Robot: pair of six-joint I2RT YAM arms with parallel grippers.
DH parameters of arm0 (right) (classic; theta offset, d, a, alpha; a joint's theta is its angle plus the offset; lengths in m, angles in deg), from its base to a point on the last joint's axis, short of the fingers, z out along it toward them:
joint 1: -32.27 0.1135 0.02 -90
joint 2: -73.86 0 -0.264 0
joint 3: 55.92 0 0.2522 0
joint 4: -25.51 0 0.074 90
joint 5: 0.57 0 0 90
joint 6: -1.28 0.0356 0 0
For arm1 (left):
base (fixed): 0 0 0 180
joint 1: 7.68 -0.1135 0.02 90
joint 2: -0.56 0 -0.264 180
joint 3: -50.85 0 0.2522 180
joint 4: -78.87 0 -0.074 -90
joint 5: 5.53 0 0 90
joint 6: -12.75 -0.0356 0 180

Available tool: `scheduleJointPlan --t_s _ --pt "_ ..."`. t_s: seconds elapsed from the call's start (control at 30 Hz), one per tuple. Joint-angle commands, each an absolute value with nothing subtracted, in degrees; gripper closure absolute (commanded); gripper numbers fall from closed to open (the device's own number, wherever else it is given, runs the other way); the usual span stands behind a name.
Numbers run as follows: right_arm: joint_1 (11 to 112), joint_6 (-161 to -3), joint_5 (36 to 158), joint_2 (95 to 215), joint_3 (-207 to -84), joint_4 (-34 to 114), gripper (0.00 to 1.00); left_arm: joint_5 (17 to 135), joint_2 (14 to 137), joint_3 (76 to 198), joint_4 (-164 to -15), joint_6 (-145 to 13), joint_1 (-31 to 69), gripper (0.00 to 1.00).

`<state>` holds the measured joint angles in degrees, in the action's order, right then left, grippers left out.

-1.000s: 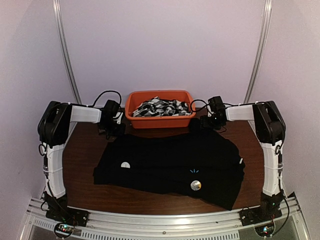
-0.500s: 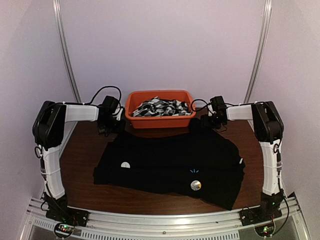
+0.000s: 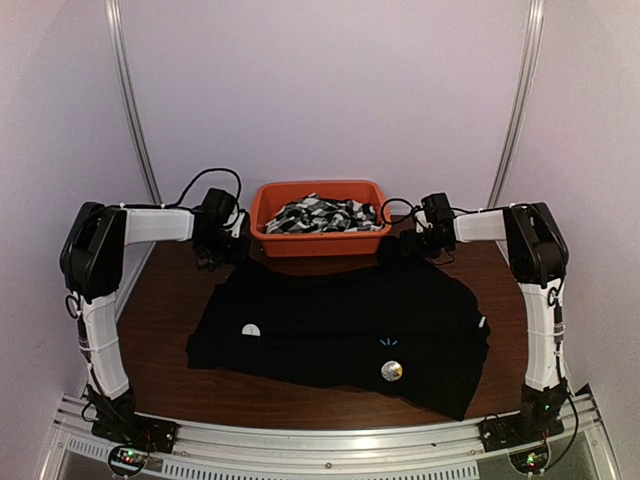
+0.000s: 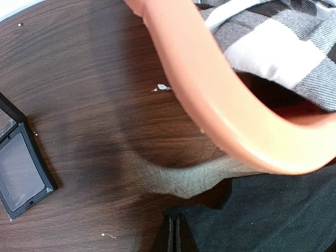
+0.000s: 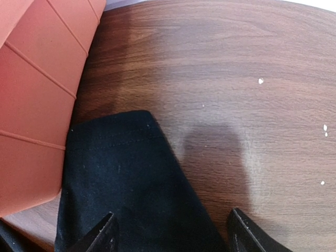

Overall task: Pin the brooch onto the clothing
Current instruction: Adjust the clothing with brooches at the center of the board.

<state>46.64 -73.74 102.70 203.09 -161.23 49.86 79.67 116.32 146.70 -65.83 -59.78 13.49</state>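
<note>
The black shirt point(image 3: 340, 325) lies flat on the brown table, with a light-blue starburst mark point(image 3: 389, 343) and a tiny white tag point(image 3: 483, 322). A round shiny brooch point(image 3: 391, 371) rests on the shirt just below the mark. My left gripper point(image 3: 222, 252) is shut, its tips point(image 4: 175, 235) at the shirt's far-left corner point(image 4: 273, 215); I cannot tell whether cloth is pinched. My right gripper point(image 3: 415, 248) is open, and its jaws point(image 5: 176, 239) straddle the shirt's far-right corner point(image 5: 126, 184).
An orange tub point(image 3: 262, 215) of black-and-white patterned fabrics point(image 3: 325, 214) stands at the back, close to both grippers. A small white disc point(image 3: 251, 329) lies on the shirt's left part. A flat black-framed case point(image 4: 21, 170) lies on the table left of the tub.
My left arm has swung its elbow further left and its gripper has risen slightly. The right arm shifted only a little. The shirt and brooch have not moved.
</note>
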Motion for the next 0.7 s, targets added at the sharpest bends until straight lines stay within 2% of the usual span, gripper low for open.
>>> scheduleJointPlan --t_s 0.0,0.07,0.27,0.4,0.47,0.53,0.6,0.67 --pt "47.18 -71.36 100.11 203.18 -159.16 58.33 0.49 79.25 113.95 145.62 -66.26 -59.24 13.77 1.0" --pt "47.26 -70.43 99.45 201.5 -157.64 58.19 0.4 79.22 113.61 145.32 -66.45 -59.12 13.77 1.0" --pt "47.36 -67.55 101.08 192.25 -151.99 56.29 0.37 77.62 112.29 145.63 -66.71 -58.78 13.77 1.0" --pt "47.71 -68.51 94.22 184.65 -149.12 56.53 0.23 76.74 110.57 145.85 -66.29 -58.75 13.77 1.0" --pt "47.6 -69.75 92.38 183.03 -149.15 57.04 0.2 76.44 110.13 146.21 -66.02 -58.8 13.77 1.0" --pt "47.56 -70.34 91.32 183.35 -150.97 59.14 0.08 75.7 109.94 146.42 -65.92 -58.79 13.77 1.0" --pt "47.52 -70.01 90.4 184.41 -152.87 61.42 0.08 75.27 109.72 146.35 -65.93 -58.71 13.77 1.0" --pt "47.54 -69.76 90.71 185.26 -153.93 62.27 0.18 75.09 109.33 146.06 -65.89 -58.62 13.77 1.0"
